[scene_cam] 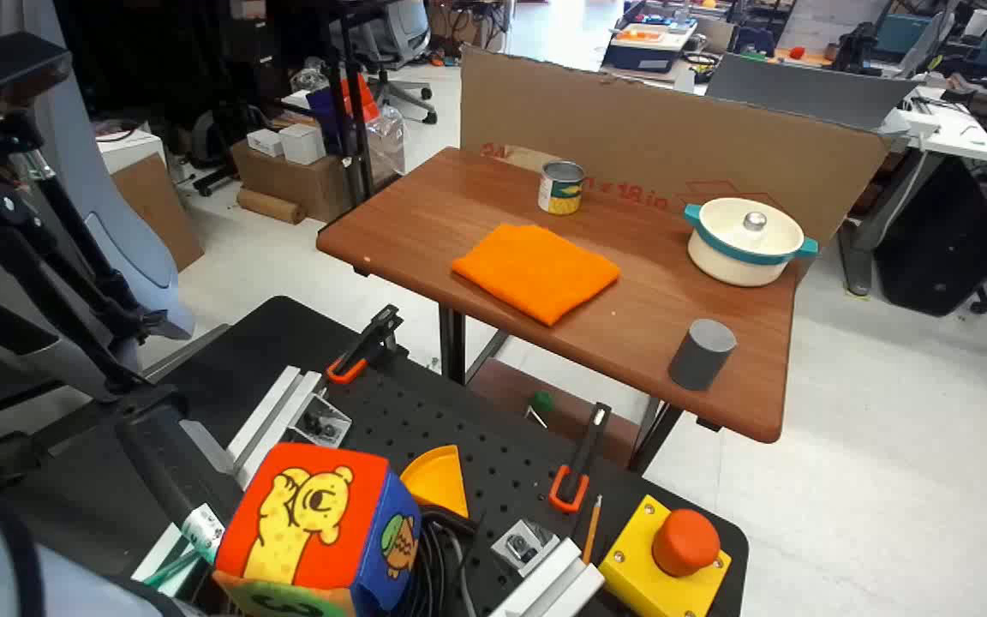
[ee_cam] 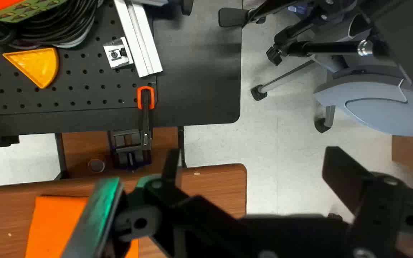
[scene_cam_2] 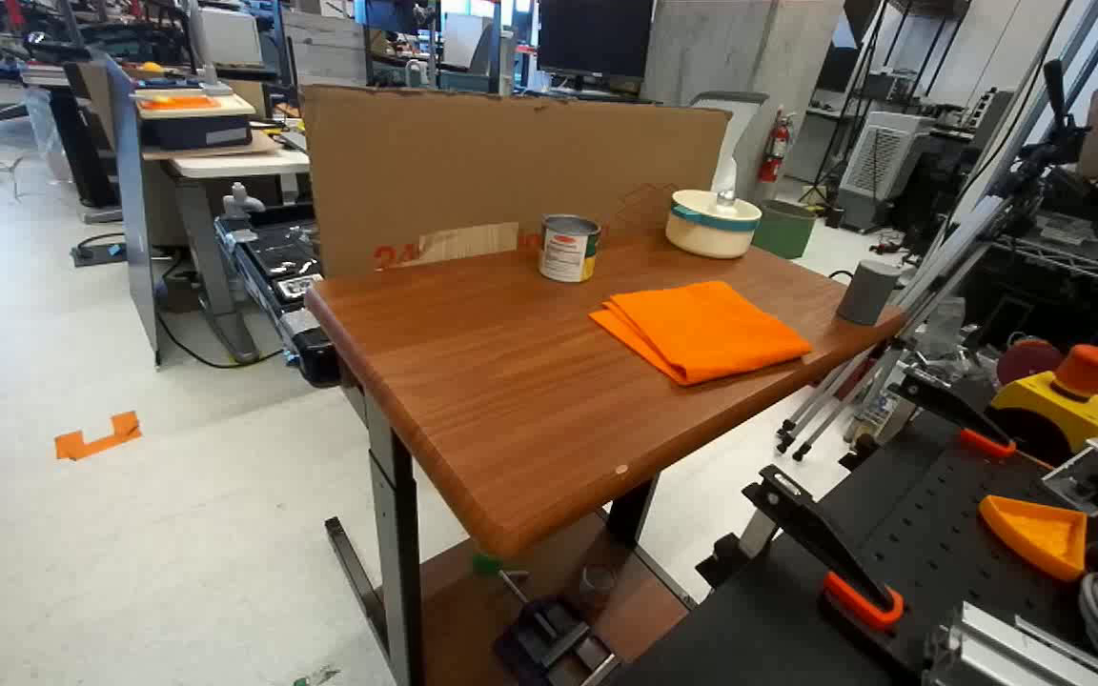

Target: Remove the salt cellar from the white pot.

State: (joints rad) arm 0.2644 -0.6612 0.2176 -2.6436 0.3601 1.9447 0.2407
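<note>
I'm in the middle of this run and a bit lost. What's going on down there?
Nothing is being handled at this moment. The end effector hangs open and holds nothing. The white pot stands on the brown table with its lid on, so the inside is hidden and I can't tell whether the salt cellar is in there. An orange cloth, a tin can and a grey cylinder are on the table too.

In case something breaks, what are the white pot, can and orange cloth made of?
White pot: smooth and even, cream-coloured; enamelled metal, ceramic or plastic, I can't tell. Can: probably metal, with a bare grey rim above its printed label. Orange cloth: matte, soft-looking fabric, folded in visible layers.
</note>
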